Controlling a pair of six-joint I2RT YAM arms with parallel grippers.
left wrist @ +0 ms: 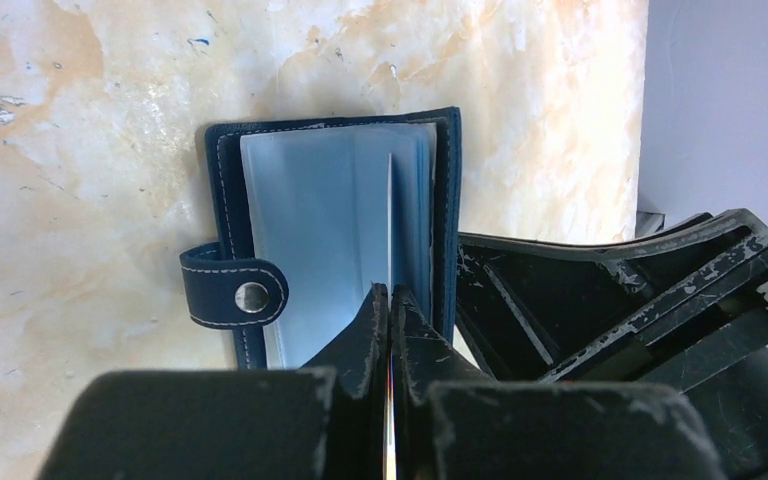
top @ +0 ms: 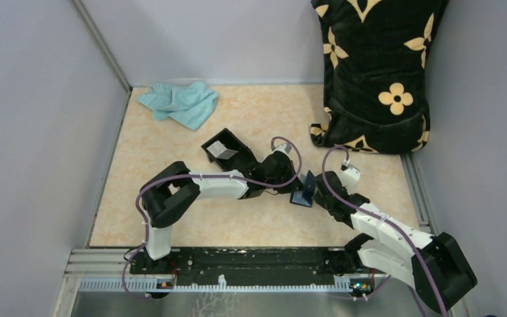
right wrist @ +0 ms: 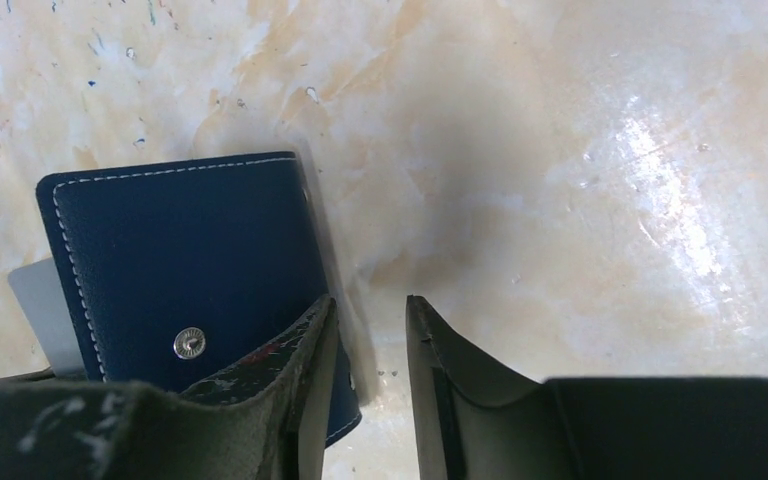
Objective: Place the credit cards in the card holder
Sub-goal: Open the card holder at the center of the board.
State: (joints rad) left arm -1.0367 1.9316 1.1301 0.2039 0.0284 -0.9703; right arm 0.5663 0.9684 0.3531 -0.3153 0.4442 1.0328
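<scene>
The navy card holder (top: 302,191) stands open on the table between my two grippers. In the left wrist view its clear sleeves (left wrist: 330,230) face me, with the snap tab (left wrist: 235,290) at the left. My left gripper (left wrist: 390,295) is shut on a thin credit card (left wrist: 389,220), seen edge-on, its far end among the sleeves. My right gripper (right wrist: 370,305) is open beside the holder's outer cover (right wrist: 180,250); only the cover's corner reaches into the gap. A pale card edge (right wrist: 45,310) sticks out at the holder's left. Another pale card (top: 224,151) lies in the black box.
The black open-topped box (top: 208,144) sits just behind the left gripper. A teal cloth (top: 179,102) lies at the back left. A black cushion with cream flowers (top: 376,66) stands at the back right. Grey walls close in the table on three sides.
</scene>
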